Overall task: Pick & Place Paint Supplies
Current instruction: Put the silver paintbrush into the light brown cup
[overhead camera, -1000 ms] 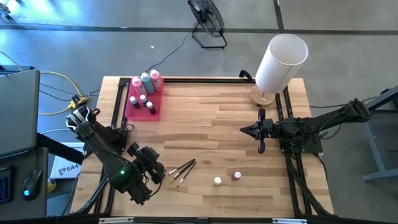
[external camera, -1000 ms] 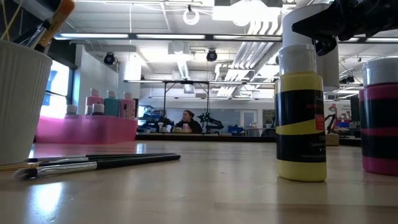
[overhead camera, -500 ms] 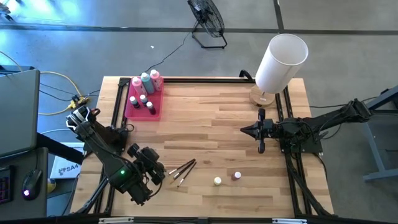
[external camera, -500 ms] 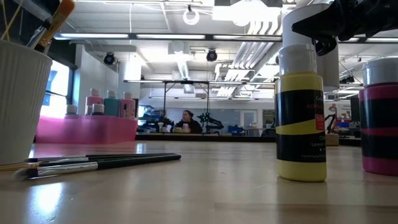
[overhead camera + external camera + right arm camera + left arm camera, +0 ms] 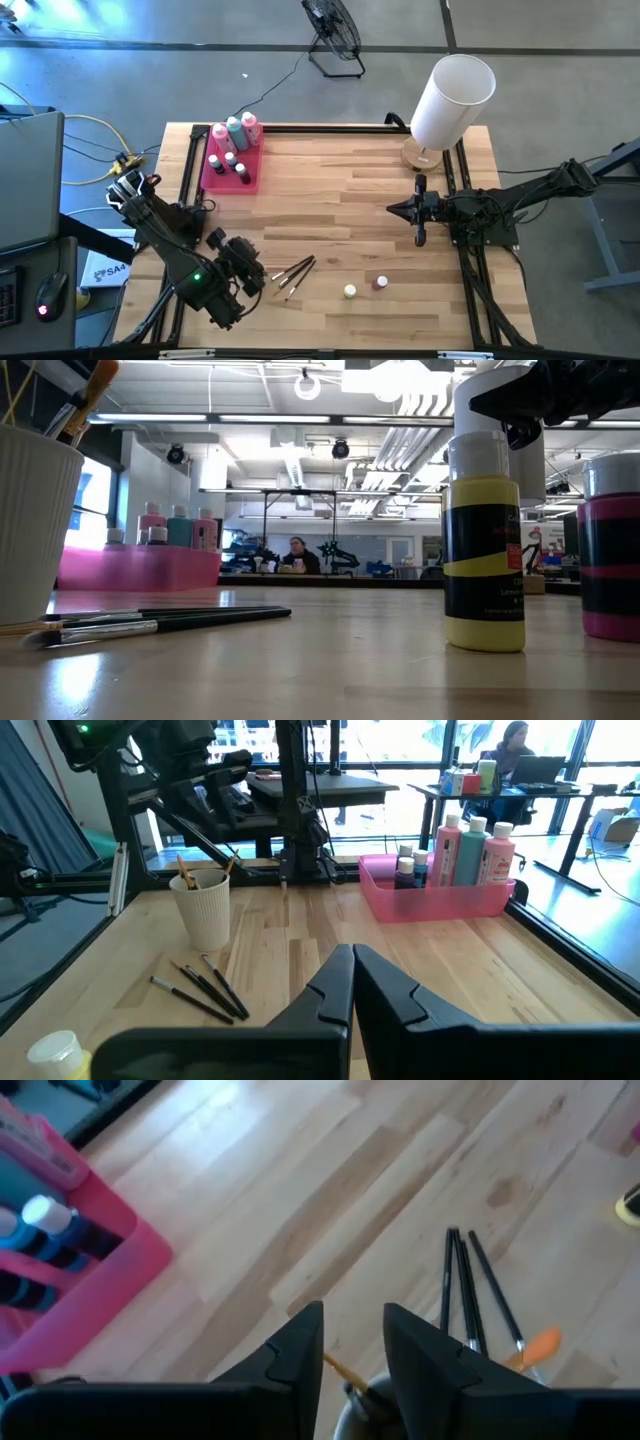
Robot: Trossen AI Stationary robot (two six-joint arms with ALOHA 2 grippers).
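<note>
Above the white cup (image 5: 205,907) of brushes near the table's front left, my left claw (image 5: 352,1342) hangs with fingers slightly parted, gripping nothing. Three loose brushes (image 5: 293,273) lie just beside it. Yellow pot (image 5: 350,291) and pink pot (image 5: 381,283) sit farther right, label text unreadable. Bottles (image 5: 234,133) stand in the pink tray (image 5: 213,178). My right claw (image 5: 420,211) waits pressed closed.
</note>
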